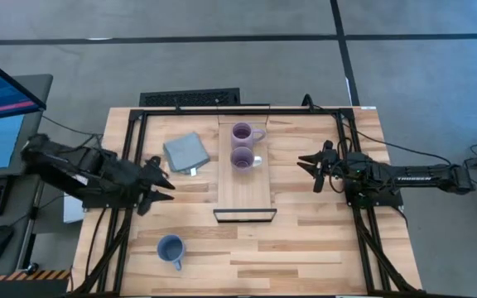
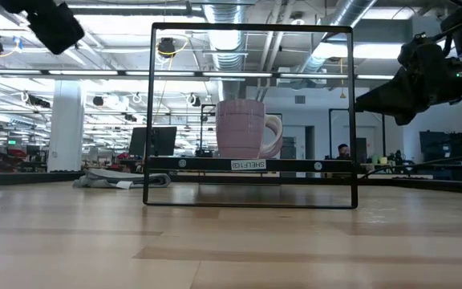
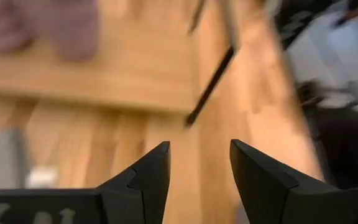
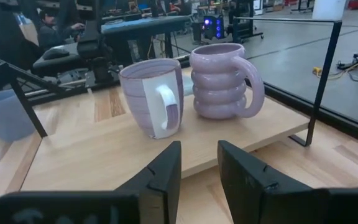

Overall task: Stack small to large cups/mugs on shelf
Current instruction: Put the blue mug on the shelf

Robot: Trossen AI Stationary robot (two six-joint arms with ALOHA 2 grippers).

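Observation:
Two lavender mugs stand upright on the light-wood shelf: a ribbed one at the far end and a smooth one with a white handle just nearer. Both show in the right wrist view, ribbed and smooth. A blue mug stands on the tabletop near the front left. My left gripper is open and empty, left of the shelf. My right gripper is open and empty, right of the shelf, pointing at the mugs.
A folded grey-blue cloth lies between my left gripper and the shelf's far end. A thin black metal frame stands over the shelf's front edge and along the table's sides. Bare tabletop lies in front of the shelf and at the front right.

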